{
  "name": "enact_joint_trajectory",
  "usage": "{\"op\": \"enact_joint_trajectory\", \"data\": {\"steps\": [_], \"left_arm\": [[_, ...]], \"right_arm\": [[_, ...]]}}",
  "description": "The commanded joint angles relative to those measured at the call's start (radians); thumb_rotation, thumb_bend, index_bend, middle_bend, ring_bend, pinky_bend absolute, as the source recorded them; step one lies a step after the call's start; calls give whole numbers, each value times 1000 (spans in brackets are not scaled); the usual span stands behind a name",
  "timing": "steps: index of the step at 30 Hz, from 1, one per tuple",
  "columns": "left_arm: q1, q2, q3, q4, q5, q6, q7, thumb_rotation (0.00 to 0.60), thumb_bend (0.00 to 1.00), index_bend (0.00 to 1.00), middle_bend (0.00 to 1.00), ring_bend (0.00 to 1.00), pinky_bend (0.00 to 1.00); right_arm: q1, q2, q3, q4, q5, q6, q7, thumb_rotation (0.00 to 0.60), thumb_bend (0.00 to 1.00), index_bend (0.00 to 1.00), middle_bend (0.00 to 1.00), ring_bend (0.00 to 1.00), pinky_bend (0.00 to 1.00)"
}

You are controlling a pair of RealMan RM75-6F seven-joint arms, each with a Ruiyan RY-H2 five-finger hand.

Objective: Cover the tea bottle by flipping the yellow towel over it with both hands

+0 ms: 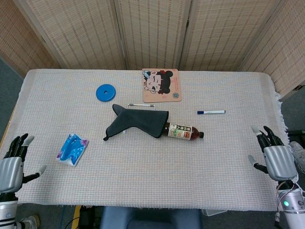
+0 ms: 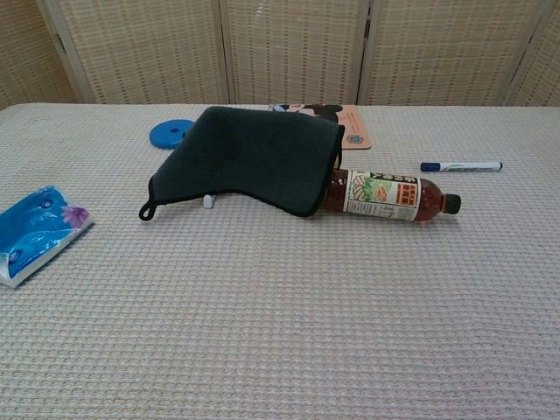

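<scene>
A tea bottle point(image 1: 184, 132) point(image 2: 389, 195) lies on its side mid-table, cap pointing right. A dark grey towel point(image 1: 138, 122) point(image 2: 254, 157) with a small loop at its left corner drapes over the bottle's base end; label and cap stay uncovered. No yellow towel shows in either view. My left hand point(image 1: 10, 166) hangs at the table's front left corner, fingers spread, holding nothing. My right hand point(image 1: 275, 158) is at the front right edge, fingers apart and empty. Both hands are far from the towel and out of the chest view.
A blue tissue pack point(image 1: 72, 149) point(image 2: 33, 231) lies front left. A blue disc point(image 1: 105, 92) point(image 2: 171, 134) and a cartoon mat point(image 1: 161, 85) sit behind the towel. A blue marker point(image 1: 211, 112) point(image 2: 460, 165) lies right of the bottle. A thin metal frame point(image 1: 141, 104) peeks from behind the towel.
</scene>
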Motion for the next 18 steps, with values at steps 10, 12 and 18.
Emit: {"op": "enact_joint_trajectory", "data": {"steps": [10, 12, 18], "left_arm": [[55, -40, -10, 11, 22, 7, 32, 600, 224, 147, 99, 34, 316], [60, -40, -16, 9, 30, 9, 32, 600, 223, 147, 99, 34, 316], [66, -33, -30, -1, 58, 7, 47, 600, 223, 147, 99, 34, 315]], "right_arm": [[-37, 6, 0, -17, -13, -34, 25, 600, 288, 0, 187, 99, 214], [-39, 4, 5, -14, -20, -34, 28, 600, 288, 0, 187, 99, 214], [-54, -5, 10, -3, -42, -27, 42, 600, 289, 0, 188, 99, 213]]}}
